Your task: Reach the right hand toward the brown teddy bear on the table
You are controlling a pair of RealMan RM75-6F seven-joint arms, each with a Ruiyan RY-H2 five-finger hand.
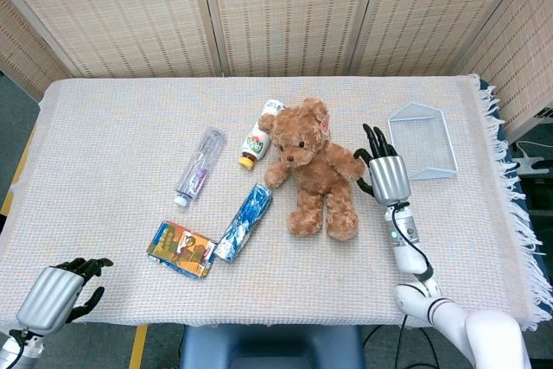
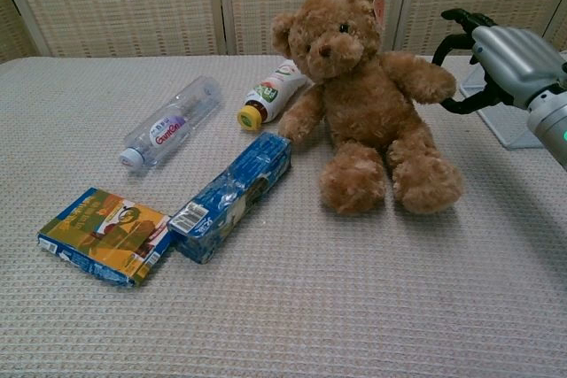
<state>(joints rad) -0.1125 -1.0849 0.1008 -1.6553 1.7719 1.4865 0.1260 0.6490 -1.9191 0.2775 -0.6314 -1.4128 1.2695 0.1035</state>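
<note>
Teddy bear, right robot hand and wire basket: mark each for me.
teddy bear (image 1: 313, 167), head view, on its belly.
right robot hand (image 2: 496, 55), chest view, on the silver back.
wire basket (image 1: 448, 146), head view, on its right rim.

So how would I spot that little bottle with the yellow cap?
Find the brown teddy bear in the middle of the table. The white bottle lies beside its head; unlike the clear bottle further left, it is opaque, with a yellow cap.
</note>
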